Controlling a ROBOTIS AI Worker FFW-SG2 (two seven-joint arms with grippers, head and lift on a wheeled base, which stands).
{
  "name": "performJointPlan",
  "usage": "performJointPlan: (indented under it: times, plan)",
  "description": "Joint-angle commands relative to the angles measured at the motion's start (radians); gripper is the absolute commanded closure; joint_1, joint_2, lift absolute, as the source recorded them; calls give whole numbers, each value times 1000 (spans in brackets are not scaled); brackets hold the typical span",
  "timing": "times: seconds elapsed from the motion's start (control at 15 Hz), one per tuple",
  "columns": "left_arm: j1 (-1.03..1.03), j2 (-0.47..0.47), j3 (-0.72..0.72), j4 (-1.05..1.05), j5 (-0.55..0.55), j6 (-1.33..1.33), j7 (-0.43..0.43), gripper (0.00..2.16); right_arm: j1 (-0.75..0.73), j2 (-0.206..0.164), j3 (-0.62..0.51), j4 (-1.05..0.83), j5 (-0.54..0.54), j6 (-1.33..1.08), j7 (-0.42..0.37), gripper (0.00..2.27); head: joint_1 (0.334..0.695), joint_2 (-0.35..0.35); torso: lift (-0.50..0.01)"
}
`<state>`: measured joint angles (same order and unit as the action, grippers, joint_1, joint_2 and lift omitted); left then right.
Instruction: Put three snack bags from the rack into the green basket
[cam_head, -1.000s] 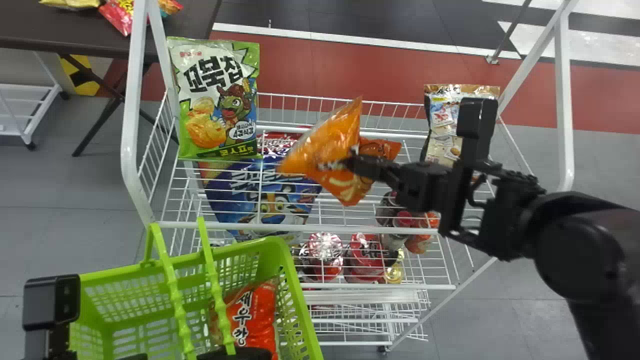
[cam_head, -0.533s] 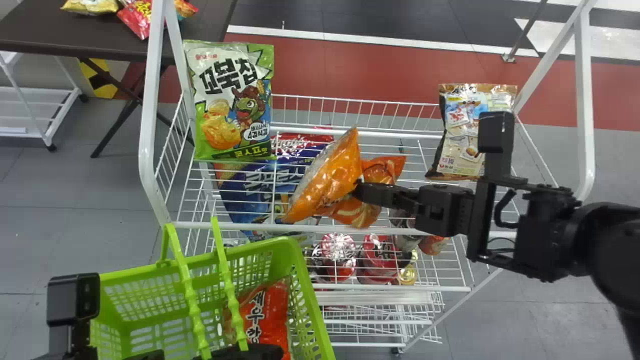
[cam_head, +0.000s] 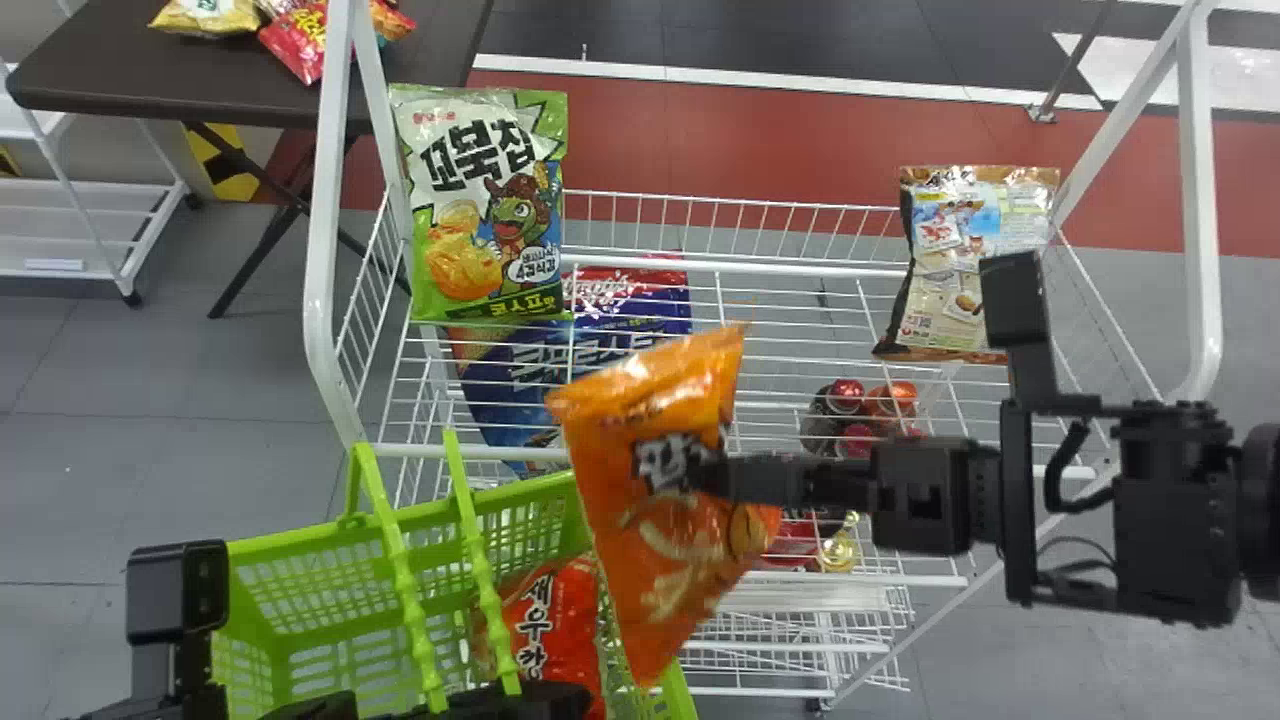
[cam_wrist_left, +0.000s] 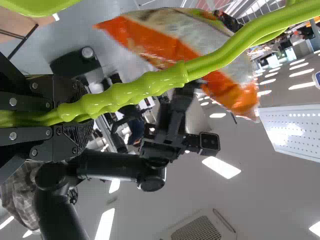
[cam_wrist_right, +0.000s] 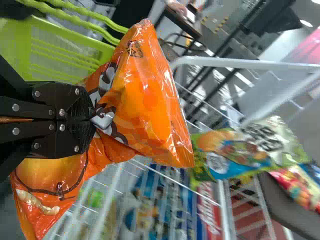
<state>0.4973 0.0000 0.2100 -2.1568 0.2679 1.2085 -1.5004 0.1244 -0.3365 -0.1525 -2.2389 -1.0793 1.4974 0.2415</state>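
Observation:
In the head view my right gripper (cam_head: 700, 478) is shut on an orange snack bag (cam_head: 665, 540), held above the rack's front edge and overlapping the right rim of the green basket (cam_head: 300, 540). The right wrist view has this gripper (cam_wrist_right: 92, 117) pinching the orange bag (cam_wrist_right: 150, 110) at its middle. My left gripper (cam_head: 440, 700) is at the bottom edge of the head view; in the left wrist view the left gripper (cam_wrist_left: 75, 117) is closed around the basket's green handles (cam_wrist_left: 150, 84). A red snack bag (cam_head: 555, 625) lies inside the basket.
On the white wire rack (cam_head: 800, 275) a green snack bag (cam_head: 485, 205) stands at the left and a beige one (cam_head: 965, 260) at the right. A blue bag (cam_head: 520, 380) and cups lie lower. A dark table (cam_head: 120, 75) stands behind left.
My right gripper has carried the orange bag from over the rack toward the basket, and the bag has swung round. The whole head view has shifted slightly.

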Motion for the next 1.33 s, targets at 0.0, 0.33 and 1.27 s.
performJointPlan:
  times: [0.0, 0.33, 1.27]
  plan:
    - [-2, -3, -1, 2, 11, 0, 0, 2148, 15, 19, 24, 12, -50, 39, -5, 2250, 695, -54, 0]
    - [-2, -3, -3, 14, 33, -7, -1, 2148, 35, 85, 85, 94, -64, -7, -7, 2250, 695, 35, 0]
    - [1, -3, -4, 12, 56, -4, -9, 2148, 73, 116, 335, 346, 81, -311, 39, 1025, 695, 194, 0]
